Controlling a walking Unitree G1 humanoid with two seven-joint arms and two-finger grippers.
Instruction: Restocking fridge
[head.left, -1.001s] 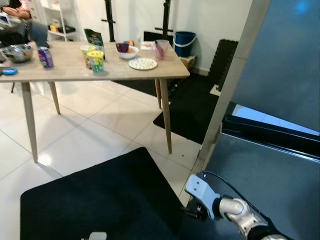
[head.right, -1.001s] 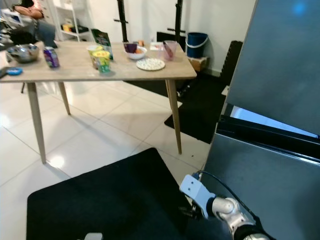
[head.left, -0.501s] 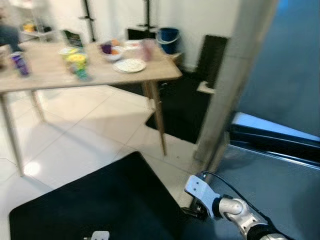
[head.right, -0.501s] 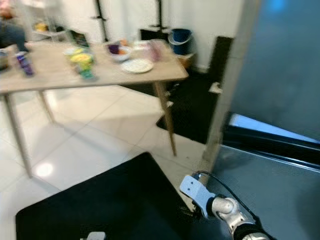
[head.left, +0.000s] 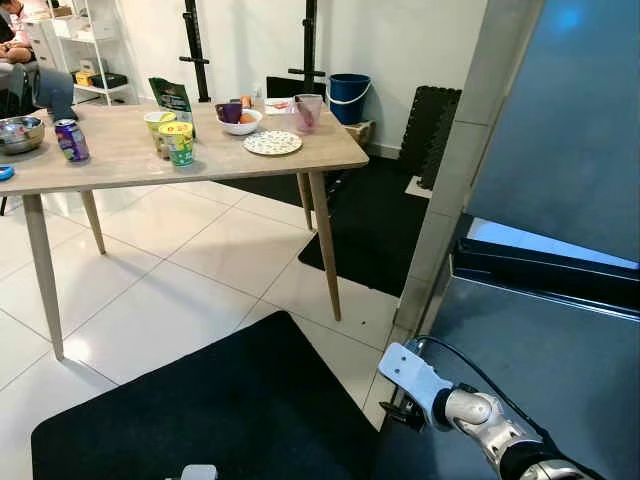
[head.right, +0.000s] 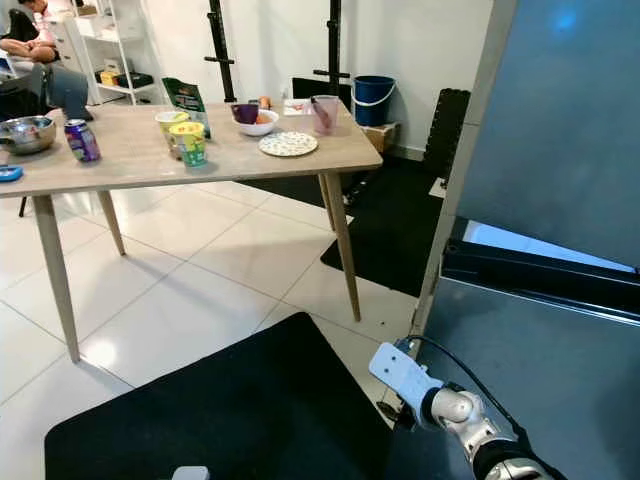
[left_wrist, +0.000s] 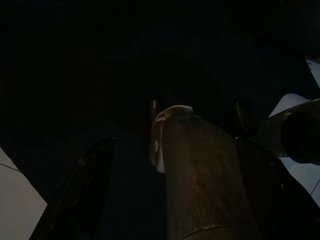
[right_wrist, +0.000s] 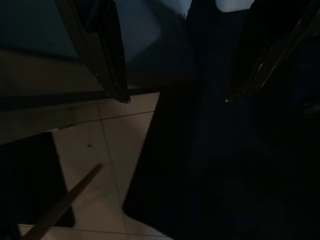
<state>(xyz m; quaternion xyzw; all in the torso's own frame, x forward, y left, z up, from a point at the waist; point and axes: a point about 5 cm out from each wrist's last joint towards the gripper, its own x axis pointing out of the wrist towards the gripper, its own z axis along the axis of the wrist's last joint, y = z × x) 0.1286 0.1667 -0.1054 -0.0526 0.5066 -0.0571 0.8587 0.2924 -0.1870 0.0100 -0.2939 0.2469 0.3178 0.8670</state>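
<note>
Two arms: both mine, the right one low in frame, not carrying anything.
Right gripper (right_wrist: 175, 95): hangs low by the fridge; wrist view shows its two long black fingers (right_wrist: 107, 50) spread apart with bare floor between them, holding nothing.
Right arm (head.left: 470, 415): silver forearm, bent at near right, just beside the lower fridge panel.
Left gripper (left_wrist: 165, 165): wrist view very dark; black fingers (left_wrist: 80, 195) faintly made out, but I cannot tell how far apart they stand or whether they hold anything.
Tall grey fridge (head.left: 560, 130): right side of scene, filling it top to bottom; a dark horizontal seam divides its upper and lower panels.
Light wooden table (head.left: 120, 155): far left, well apart from the fridge, on white tiles.
On table, left to right: steel bowl (head.left: 18, 132), purple drink can (head.left: 70, 140), green and yellow cup (head.left: 179, 142), white bowl with fruit (head.left: 240, 118), patterned plate (head.left: 272, 143), pink tumbler (head.left: 307, 112).
Black floor mat (head.left: 200, 410): near, under me.
Blue bucket (head.left: 349, 97): far, against the wall.
</note>
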